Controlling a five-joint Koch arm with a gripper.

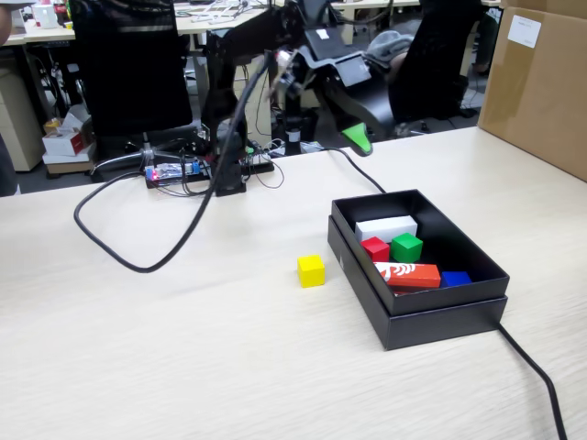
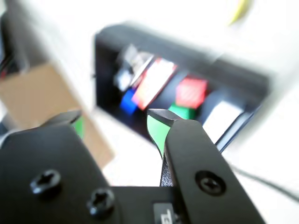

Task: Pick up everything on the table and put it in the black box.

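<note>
Wrist view showed the tool (image 2: 114, 128) spread open and empty above the black box (image 1: 440, 316), red cube (image 1: 375, 248) and green cube (image 1: 406, 247) inside. Next, I judged, came the yellow cube (image 1: 311, 270), alone on the table (image 1: 183, 367).

Yellow cube (image 1: 311, 270) on the pale wood-grain worktop (image 1: 183, 348), red cube (image 1: 375, 248) and green cube (image 1: 406, 247) in the matte black box (image 1: 431, 316) beside a white block (image 1: 385, 227), a red-orange white-patterned block (image 1: 407, 274) and something blue (image 1: 455, 279).

Black plastic arm (image 1: 275, 55), its pincer (image 2: 117, 128) green-padded inside, with cross-head screws (image 2: 210, 182) and a thick black cable (image 1: 183, 229).
</note>
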